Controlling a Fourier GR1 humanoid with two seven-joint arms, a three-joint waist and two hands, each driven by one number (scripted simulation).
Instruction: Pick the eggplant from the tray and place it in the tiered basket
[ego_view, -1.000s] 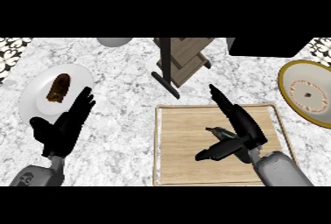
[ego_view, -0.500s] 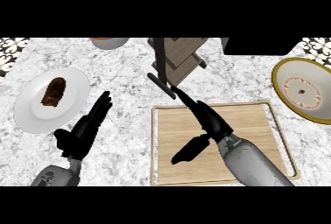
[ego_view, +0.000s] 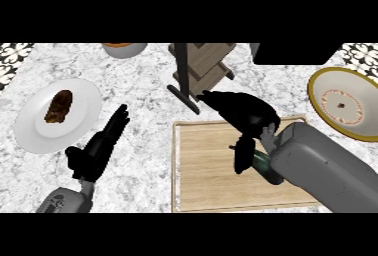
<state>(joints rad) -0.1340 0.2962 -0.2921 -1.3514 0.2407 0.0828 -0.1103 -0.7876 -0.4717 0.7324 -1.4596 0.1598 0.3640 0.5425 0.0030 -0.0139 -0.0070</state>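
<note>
Only part of the eggplant shows, on the wooden tray, its dark green body between my right thumb and the grey forearm; the rest is hidden. My right hand is above the tray's far edge with its fingers curled, and the thumb is above the eggplant. The fingertips reach toward the foot of the tiered basket, which stands just beyond the tray at the top centre. My left hand rests open on the counter left of the tray, fingers straight.
A white plate with a brown piece of food lies at the left. A yellow-rimmed plate sits at the right edge. An orange bowl and a dark block stand along the back.
My right hand has risen and its fingers have curled from straight to bent above the eggplant. The left hand has stayed open and drifted slightly right.
</note>
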